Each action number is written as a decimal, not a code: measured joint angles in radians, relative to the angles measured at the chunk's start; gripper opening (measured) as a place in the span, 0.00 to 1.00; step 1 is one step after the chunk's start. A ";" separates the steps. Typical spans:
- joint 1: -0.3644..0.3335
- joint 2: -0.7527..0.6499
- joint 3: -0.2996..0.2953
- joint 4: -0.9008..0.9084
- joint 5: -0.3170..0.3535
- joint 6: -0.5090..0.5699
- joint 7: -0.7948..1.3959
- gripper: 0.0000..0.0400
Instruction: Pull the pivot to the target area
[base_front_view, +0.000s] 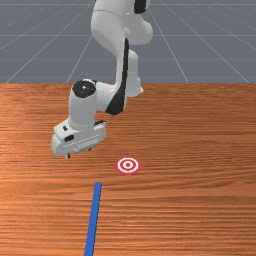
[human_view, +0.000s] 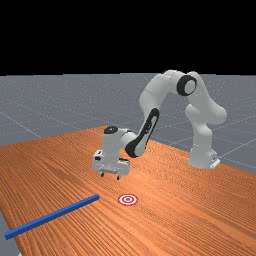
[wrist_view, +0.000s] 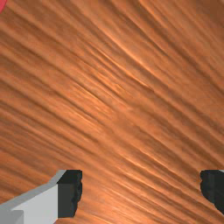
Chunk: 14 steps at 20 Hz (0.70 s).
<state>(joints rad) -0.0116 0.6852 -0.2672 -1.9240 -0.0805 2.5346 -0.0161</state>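
Reporter: Where does the piece to be pulled lie?

Editor: The long, straight, blue square-edged bar (base_front_view: 93, 215), evidently the task's pivot, rests on an orange-brown wooden table (base_front_view: 200, 150). One end lies near the flat, round red-and-white target (base_front_view: 128, 165) but outside its rings; in the far view, the other reaches the table's edge.

Reporter: And the gripper?

Editor: The white-and-grey two-finger gripper (human_view: 110, 176) hangs above the wood, off the bar, its dark fingertip pads (wrist_view: 70, 192) spread wide with nothing between them.

Reporter: Why that pose?

Editor: Likely an approach. Height leaves room to swing over the bar without knocking it, and the spread could let the fingers straddle its narrow width. The hand sits slantwise to the bar in the front view, so a turn may be needed before it drops.

Reporter: What might go wrong?

Editor: A slender bar could swivel if tugged from one end; a hold nearer its middle should keep it steadier. The pull itself appears unstarted.

Reporter: And the surfaces?

Editor: Matte blue on the bar, smooth rounded casings with black joint bands on the arm (human_view: 150, 130), streaky grain and a soft sheen on the wood.
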 joint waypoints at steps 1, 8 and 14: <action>0.002 -0.005 0.003 -0.008 -0.009 0.010 -0.014 1.00; 0.101 -0.039 0.018 -0.064 -0.035 0.024 0.054 1.00; 0.081 0.087 0.042 0.185 -0.005 -0.113 0.048 1.00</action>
<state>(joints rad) 0.0696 0.7722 -0.2257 -1.7386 -0.0859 2.4218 0.0319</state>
